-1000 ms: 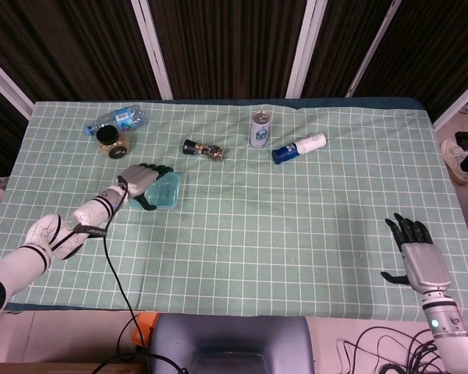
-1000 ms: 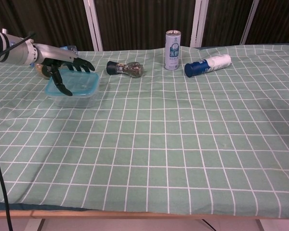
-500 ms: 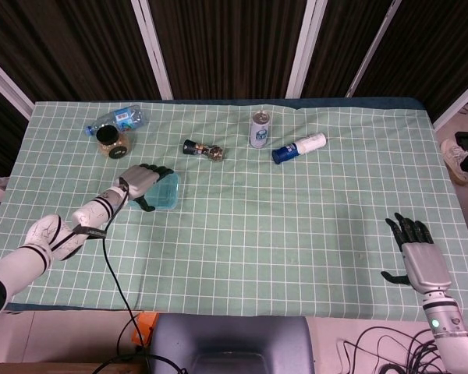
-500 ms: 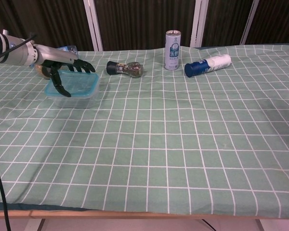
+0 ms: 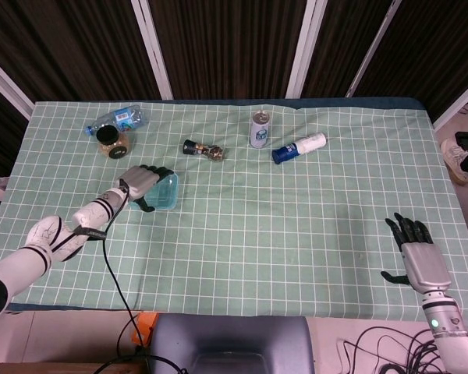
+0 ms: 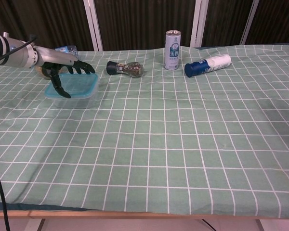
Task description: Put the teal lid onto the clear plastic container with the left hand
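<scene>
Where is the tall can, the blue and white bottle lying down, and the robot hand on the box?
can (image 6: 172, 43), chest view, middle of its side
bottle (image 6: 207, 64), chest view, middle of its body
left robot hand (image 6: 62, 71), chest view, its back

White arms with silver-backed, black-fingered left hand (image 5: 140, 182) and right hand (image 5: 416, 251).

Overhead head view (chest: low, frontal)

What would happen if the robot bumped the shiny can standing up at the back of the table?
The can stands upright, tall and narrow, so a bump near its top would probably tip it. Once on its round side it would likely roll across the cloth, perhaps toward the bottle lying beside it. Whether it is full or empty, so heavy or light, cannot be told.
</scene>
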